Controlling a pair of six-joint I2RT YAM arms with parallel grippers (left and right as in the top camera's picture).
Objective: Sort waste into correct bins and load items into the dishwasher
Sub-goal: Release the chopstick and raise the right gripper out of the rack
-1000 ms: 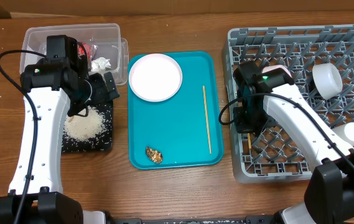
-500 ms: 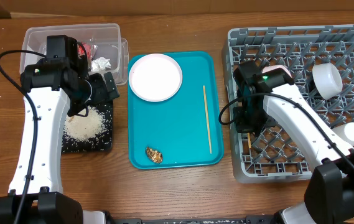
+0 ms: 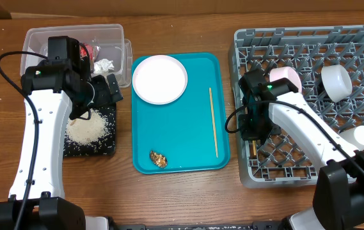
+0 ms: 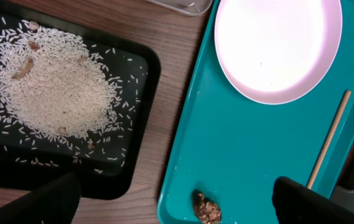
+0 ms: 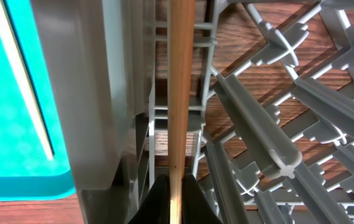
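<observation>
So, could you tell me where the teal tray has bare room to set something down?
The teal tray is bare in its middle, between the white plate, the chopstick and the food scrap. The black tray is crowded with rice.

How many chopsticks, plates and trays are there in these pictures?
Chopsticks: 2, tray chopstick and held chopstick, in the right gripper
Plate: 1
Trays: 2, teal tray and black tray
Total: 5
</observation>
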